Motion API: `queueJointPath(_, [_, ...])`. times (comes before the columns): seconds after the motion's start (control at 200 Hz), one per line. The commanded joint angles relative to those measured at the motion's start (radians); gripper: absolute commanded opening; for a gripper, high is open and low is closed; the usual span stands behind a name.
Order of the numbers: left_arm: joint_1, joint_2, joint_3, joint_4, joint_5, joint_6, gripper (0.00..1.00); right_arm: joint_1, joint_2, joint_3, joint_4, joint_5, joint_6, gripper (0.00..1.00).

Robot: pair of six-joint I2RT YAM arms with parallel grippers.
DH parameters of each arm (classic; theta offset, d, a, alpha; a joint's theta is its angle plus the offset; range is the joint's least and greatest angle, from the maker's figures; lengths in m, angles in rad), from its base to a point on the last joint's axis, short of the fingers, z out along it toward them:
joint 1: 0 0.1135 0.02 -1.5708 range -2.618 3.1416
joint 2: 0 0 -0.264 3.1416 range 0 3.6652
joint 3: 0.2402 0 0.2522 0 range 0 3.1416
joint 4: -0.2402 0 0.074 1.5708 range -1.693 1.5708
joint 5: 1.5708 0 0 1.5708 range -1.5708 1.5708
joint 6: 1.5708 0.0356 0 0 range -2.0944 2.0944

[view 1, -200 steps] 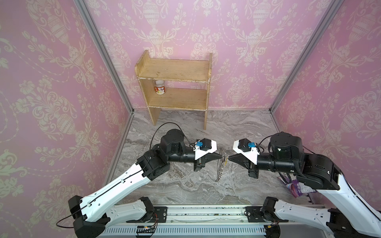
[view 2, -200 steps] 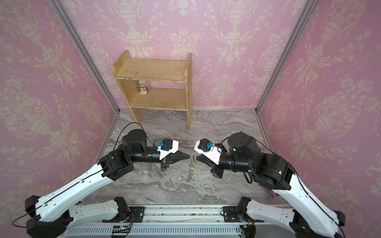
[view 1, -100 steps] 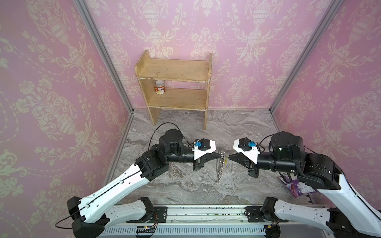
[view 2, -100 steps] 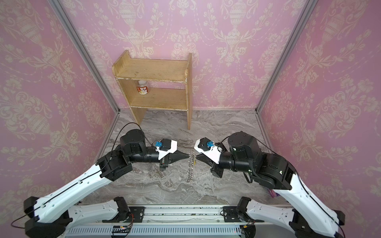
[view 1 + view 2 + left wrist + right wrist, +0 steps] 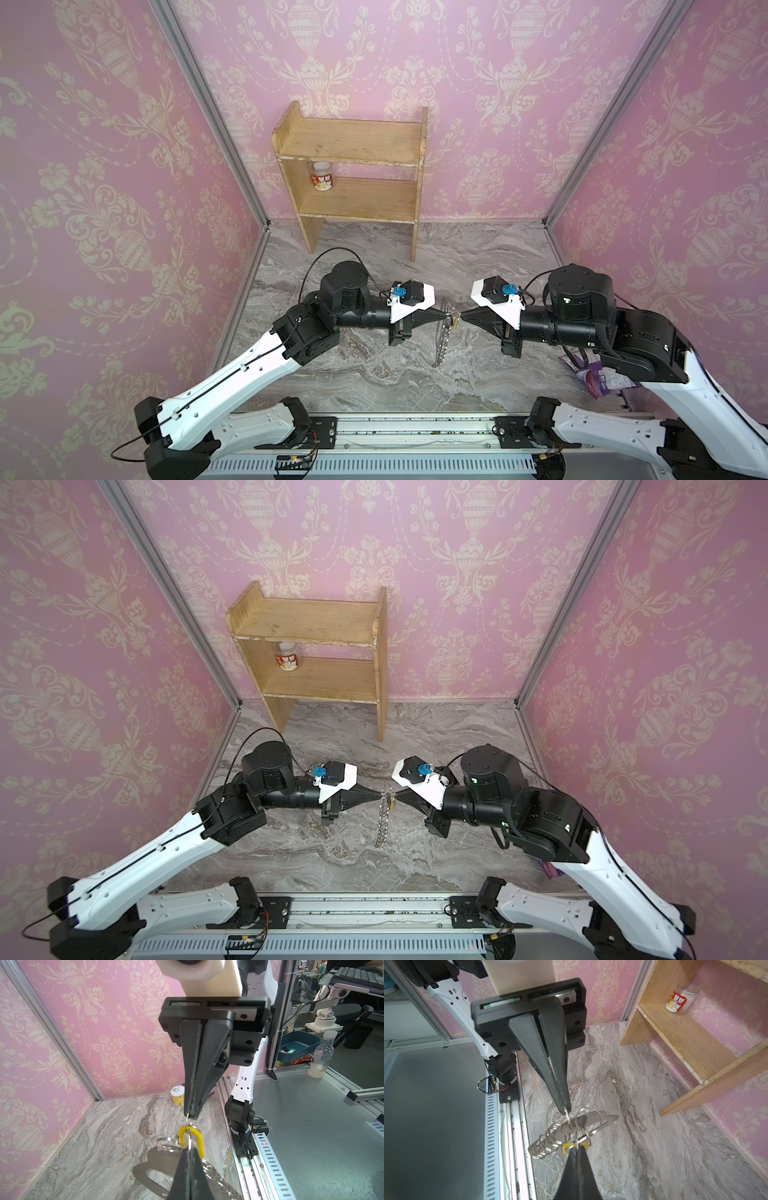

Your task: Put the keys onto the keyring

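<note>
Above the table [image 5: 374, 374], the left claw [image 5: 448, 319] clamps a split ring of the flat grey keyring [image 5: 442, 345]; the right claw [image 5: 464, 319] pinches the ring of the yellow key tag [image 5: 182, 1134].

Wooden two-tier shelf [image 5: 349, 137] stands far, left of centre, against pink patterned wallpaper [image 5: 415, 62]. Red-labelled jar [image 5: 322, 178] on its lower tier. Grey marble tabletop [image 5: 374, 374]. Purple packet [image 5: 598, 378] near right. Yellow-labelled can [image 5: 177, 1095] by right wall. Blue tray [image 5: 297, 1047] and plastic bottle [image 5: 322, 1057] outside the booth.
</note>
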Motion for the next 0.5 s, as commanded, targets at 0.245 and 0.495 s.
queueJointPath(0.245, [-0.009, -0.013, 0.015, 0.002, 0.004, 0.025, 0.00, 0.004, -0.006, 0.024, 0.011, -0.012, 0.016, 0.00])
queueJointPath(0.495, [-0.010, -0.012, 0.014, 0.012, -0.006, 0.028, 0.00, 0.004, -0.021, 0.013, 0.008, -0.019, 0.029, 0.00])
